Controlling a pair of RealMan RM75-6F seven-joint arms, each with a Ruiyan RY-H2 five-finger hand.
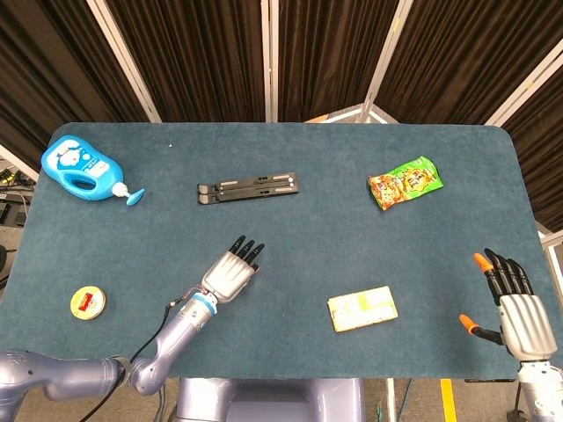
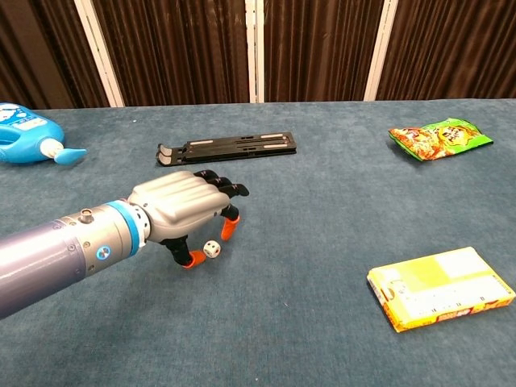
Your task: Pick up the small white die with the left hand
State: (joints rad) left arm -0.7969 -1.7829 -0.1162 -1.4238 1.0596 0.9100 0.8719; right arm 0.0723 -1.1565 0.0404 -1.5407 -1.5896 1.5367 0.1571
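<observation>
The small white die [image 2: 211, 249] lies on the blue table cloth in the chest view. My left hand [image 2: 185, 214] arches over it, palm down. The orange thumb tip [image 2: 192, 260] sits just left of the die, and a fingertip [image 2: 228, 232] hangs just above its right side. I see no clear contact and the die rests on the table. In the head view my left hand [image 1: 230, 275] hides the die. My right hand [image 1: 515, 303] stays near the table's right front edge, fingers spread and holding nothing.
A black folding stand [image 2: 227, 147] lies behind the left hand. A blue bottle [image 1: 79, 167] is at the far left, a round tin [image 1: 88, 302] near the left front. A green snack bag [image 1: 405, 183] and a yellow box [image 1: 361, 309] lie to the right.
</observation>
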